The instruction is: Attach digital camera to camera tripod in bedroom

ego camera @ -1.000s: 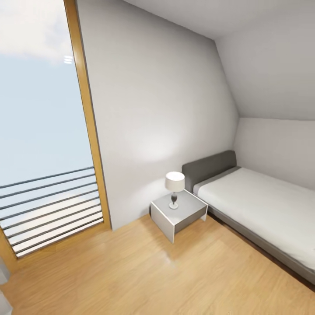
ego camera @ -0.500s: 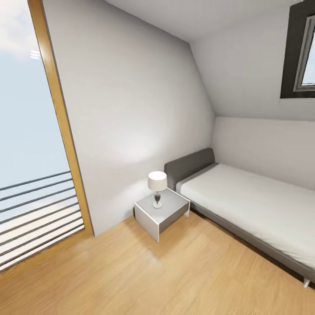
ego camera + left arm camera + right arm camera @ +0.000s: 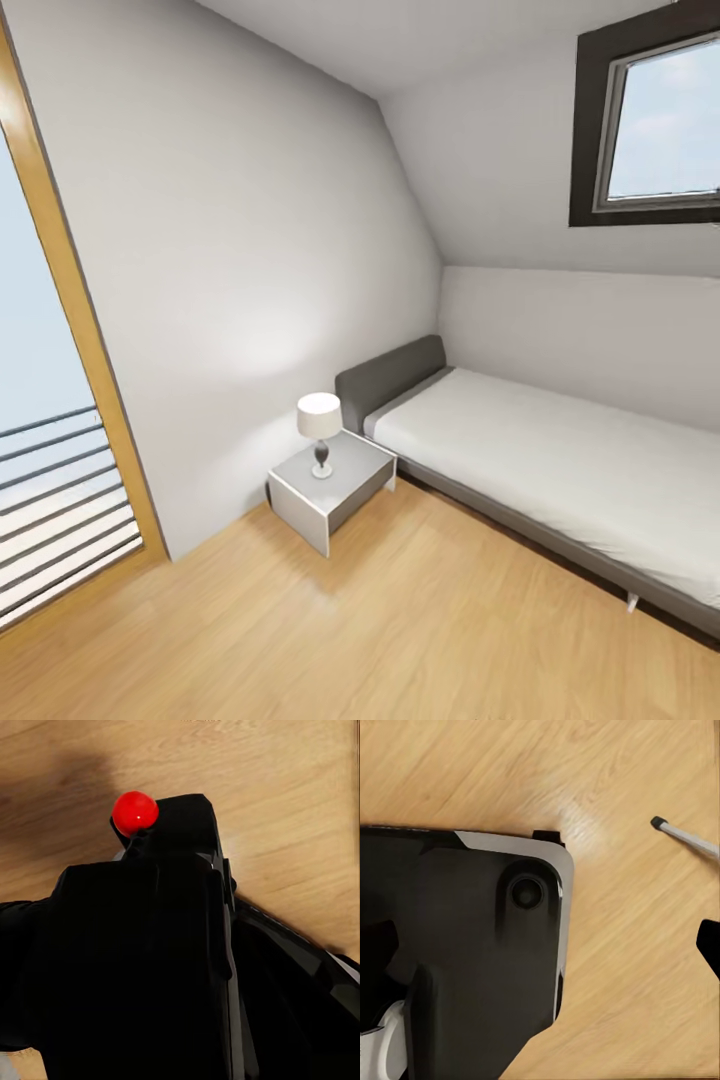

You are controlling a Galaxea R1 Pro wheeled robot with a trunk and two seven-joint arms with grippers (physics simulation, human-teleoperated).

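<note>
The digital camera (image 3: 184, 832), black and boxy with a bright red dot (image 3: 135, 811) on top, sits very close in the left wrist view, above the light wood floor. My left gripper (image 3: 150, 975) is shut on it, dark fingers pressing at both sides. One silver leg of the camera tripod (image 3: 686, 836), ending in a black foot, crosses a corner of the right wrist view over the floor. My right gripper (image 3: 540, 945) is open with nothing in it, a black fingertip (image 3: 709, 945) at the frame edge. The head view looks into the bedroom.
A low grey bed (image 3: 560, 460) with a white mattress runs along the far wall. A grey nightstand (image 3: 335, 490) with a white lamp (image 3: 319, 430) stands beside its headboard. A tall wood-framed window (image 3: 60, 420) is at left, a skylight (image 3: 655, 125) above. My black base (image 3: 472, 945) is below the right arm.
The head view has swung to the right: window, nightstand and bed slide left in the picture and the skylight comes more fully into view. Nothing in the room itself has moved.
</note>
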